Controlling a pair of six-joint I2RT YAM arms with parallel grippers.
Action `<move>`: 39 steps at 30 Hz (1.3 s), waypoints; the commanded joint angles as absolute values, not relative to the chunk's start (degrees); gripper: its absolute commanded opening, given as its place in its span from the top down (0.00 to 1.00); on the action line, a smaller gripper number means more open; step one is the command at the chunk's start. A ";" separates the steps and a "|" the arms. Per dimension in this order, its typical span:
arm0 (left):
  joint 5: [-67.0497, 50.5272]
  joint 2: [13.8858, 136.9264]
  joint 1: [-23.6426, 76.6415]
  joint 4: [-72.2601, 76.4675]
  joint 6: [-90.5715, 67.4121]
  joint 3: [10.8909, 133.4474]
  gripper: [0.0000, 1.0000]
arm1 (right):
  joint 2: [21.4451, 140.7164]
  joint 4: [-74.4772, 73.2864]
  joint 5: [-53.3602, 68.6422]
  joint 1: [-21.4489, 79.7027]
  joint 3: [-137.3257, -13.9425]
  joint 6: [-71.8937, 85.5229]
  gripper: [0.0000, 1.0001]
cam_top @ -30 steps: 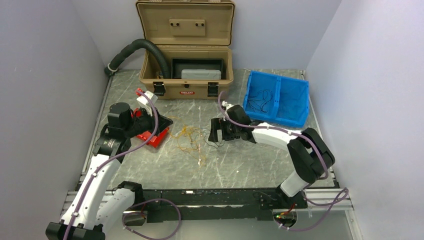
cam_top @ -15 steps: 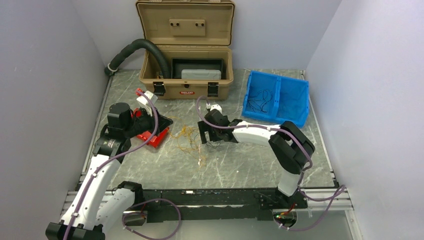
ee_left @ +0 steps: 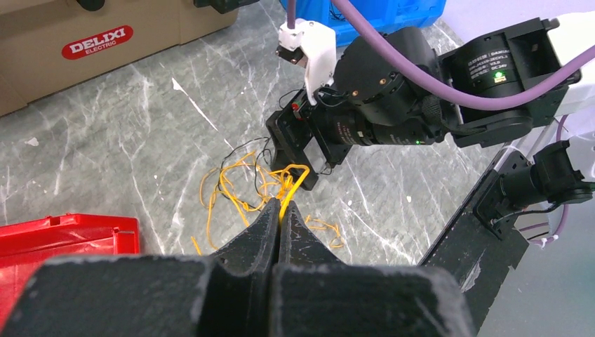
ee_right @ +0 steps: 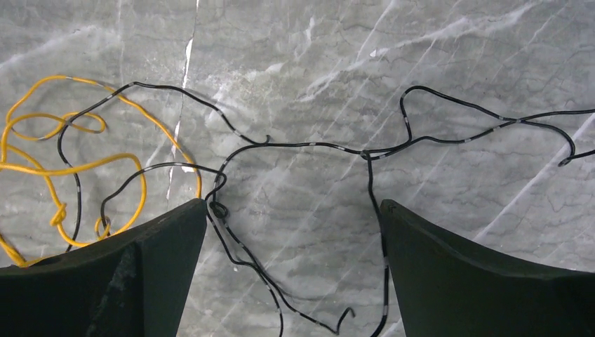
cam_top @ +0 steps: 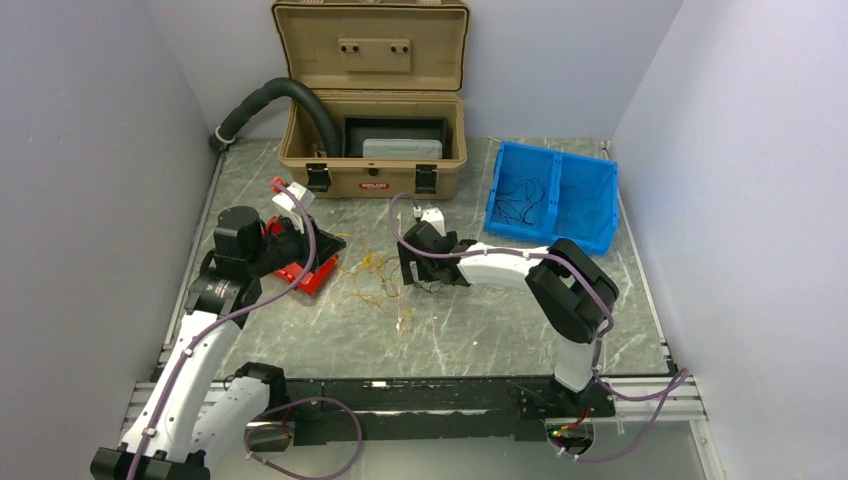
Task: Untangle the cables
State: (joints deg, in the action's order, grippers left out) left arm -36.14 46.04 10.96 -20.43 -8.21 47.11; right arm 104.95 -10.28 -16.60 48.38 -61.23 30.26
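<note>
The cables (cam_top: 385, 285) lie loose on the grey marbled worktop (cam_top: 480, 330), in the middle between the two arms and in front of the tan case (cam_top: 345, 183). The bunch spreads mostly left to right, its long axis running from one pincer toward the other. One yellow-orange tail straggles toward the near edge. They're hair-thin: yellow-orange loops tangled together on the left side, black strands on the right, the two colours crossing where they meet. In the right wrist view the black ones wander across in slack curves, with small pale bands along them, and one threads through the yellow loops.

The left pincer (ee_left: 281, 210) is squeezed closed by a red tray (ee_left: 63, 232). A yellow-orange strand rises straight out of the seam between its tips, so it has that strand nipped. The right pincer (ee_right: 295, 281) stands wide apart, pointing down at the worktop, with black strands lying between its fingers. I can't tell whether its tips touch the surface.

A red oval label (ee_left: 97, 42) on the case reads "DELIXI ELECTRIC". The small print on the right arm's housing is too fine to read.
</note>
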 commanded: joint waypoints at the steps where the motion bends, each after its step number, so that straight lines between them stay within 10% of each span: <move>1: -35.98 44.71 11.16 -18.88 -7.74 47.03 1.00 | 107.80 -12.25 -20.74 48.79 -64.12 31.54 0.07; 7: -34.97 44.43 11.16 -19.15 -7.56 47.09 1.00 | 108.79 -15.18 -24.69 48.86 -62.97 30.85 0.22; 15: -33.85 44.45 11.16 -19.62 -7.21 47.26 1.00 | 103.05 -16.07 -27.66 47.63 -57.54 31.56 1.00; 39: 8.11 44.42 8.78 -30.46 -12.84 49.77 1.00 | 52.57 -28.25 -20.88 0.74 -49.46 26.85 1.00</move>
